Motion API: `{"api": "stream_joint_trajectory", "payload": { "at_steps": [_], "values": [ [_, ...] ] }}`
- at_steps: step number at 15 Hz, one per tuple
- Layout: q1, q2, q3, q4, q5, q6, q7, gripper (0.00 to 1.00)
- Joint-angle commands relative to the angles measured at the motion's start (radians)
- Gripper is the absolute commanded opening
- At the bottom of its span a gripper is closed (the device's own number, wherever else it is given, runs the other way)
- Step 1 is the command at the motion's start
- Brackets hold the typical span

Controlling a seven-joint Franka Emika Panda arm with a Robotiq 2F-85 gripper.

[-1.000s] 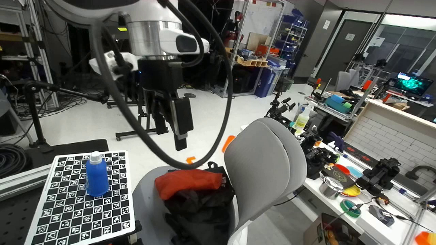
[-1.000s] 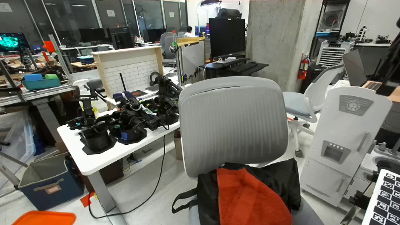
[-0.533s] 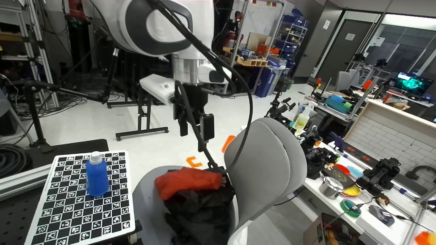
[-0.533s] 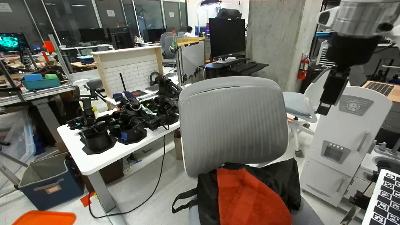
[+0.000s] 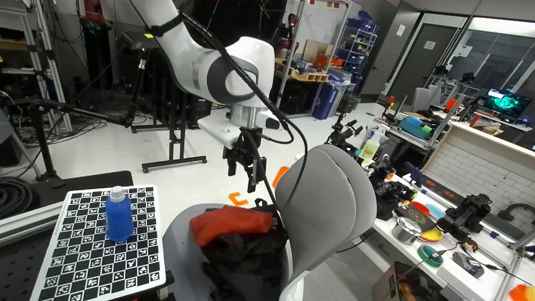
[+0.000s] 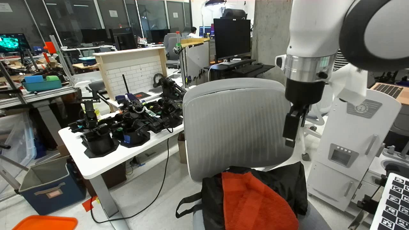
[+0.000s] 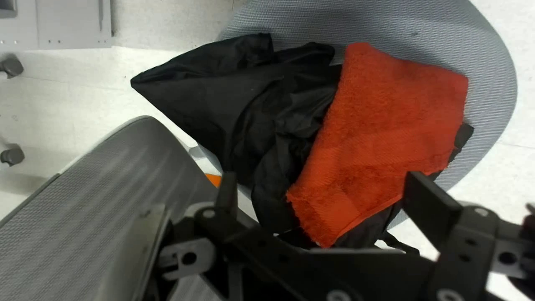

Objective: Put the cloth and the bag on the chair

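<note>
Jaws parted and gripping nothing, we hang above the chair [image 5: 319,188]. On it lies the black bag [image 7: 234,104] (one corner juts past the edge), with the red cloth [image 7: 384,125] draped on top. Grasping looks still ahead of us, so the step seems to be approach: we should descend toward the red cloth, jaws apart, dragging nothing, with the cable [image 5: 267,101] clear of the chair.

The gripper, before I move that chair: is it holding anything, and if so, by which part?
Nothing is held: the gripper hangs open, and the red cloth and black bag lie on the chair below it.
</note>
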Motion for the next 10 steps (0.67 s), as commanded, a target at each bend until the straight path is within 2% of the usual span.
{"api": "stream_joint_trajectory", "payload": {
  "at_steps": [1,10],
  "values": [
    [0.038,0.133,-0.018,0.119,-0.014,-0.041,0.049,1.00],
    [0.122,0.360,-0.059,0.253,-0.020,-0.043,0.122,1.00]
  ]
}}
